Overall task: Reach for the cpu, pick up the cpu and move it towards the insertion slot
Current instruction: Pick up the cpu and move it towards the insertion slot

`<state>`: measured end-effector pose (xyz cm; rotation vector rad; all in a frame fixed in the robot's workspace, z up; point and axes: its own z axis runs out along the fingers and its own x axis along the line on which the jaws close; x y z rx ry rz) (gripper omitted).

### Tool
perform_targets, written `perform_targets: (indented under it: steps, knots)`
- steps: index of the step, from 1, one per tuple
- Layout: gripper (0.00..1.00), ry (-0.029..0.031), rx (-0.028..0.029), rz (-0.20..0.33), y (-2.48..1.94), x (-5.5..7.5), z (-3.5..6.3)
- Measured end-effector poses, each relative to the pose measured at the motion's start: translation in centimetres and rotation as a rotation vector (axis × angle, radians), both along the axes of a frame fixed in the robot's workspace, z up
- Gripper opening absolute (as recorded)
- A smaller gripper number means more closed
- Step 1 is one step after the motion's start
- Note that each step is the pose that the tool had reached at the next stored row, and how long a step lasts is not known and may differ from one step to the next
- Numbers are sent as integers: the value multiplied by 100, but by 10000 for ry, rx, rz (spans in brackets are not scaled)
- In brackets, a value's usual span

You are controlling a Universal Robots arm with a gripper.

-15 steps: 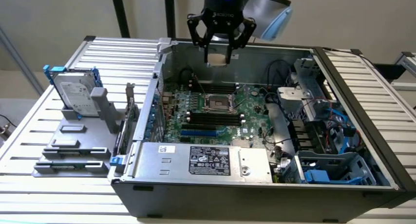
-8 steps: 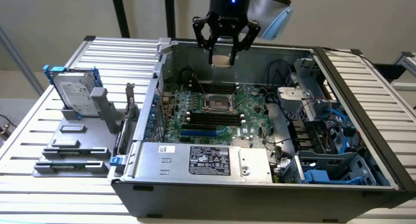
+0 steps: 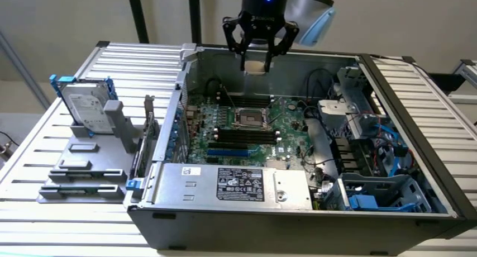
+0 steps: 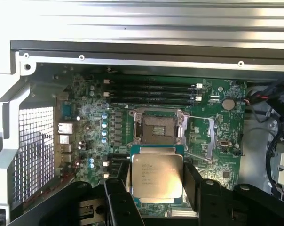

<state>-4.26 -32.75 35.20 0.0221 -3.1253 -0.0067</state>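
My gripper [image 3: 256, 63] hangs above the open computer case, shut on the cpu [image 3: 256, 66], a small pale square held between the black fingers. In the wrist view the cpu [image 4: 157, 175] shows its silver top and blue-green rim, clamped flat between the two black fingers [image 4: 193, 181]. The insertion slot [image 4: 158, 129], a square socket with a shiny metal frame and dark centre, lies on the green motherboard just beyond the chip's edge. In the exterior view the insertion slot [image 3: 251, 119] sits well below the gripper, slightly nearer the camera.
Long black memory slots [image 3: 243, 135] and a blue card slot [image 3: 231, 152] lie beside the socket. A power supply [image 3: 234, 185] fills the case's front. Cables and a drive cage [image 3: 380, 151] crowd the exterior view's right. A hard drive [image 3: 86, 106] stands in a grey holder outside the case.
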Motion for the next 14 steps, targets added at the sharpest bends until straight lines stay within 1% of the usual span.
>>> perform_targets:
  steps: [3, 6, 9, 14]
  knots:
    - [55, -1, 1, -35, 33, 25, 0]
    - [55, -1, 1, -158, 49, 47, -1]
    - [55, -1, 0, -363, 50, 54, -2]
    - [55, 0, 0, -366, 51, 54, -2]
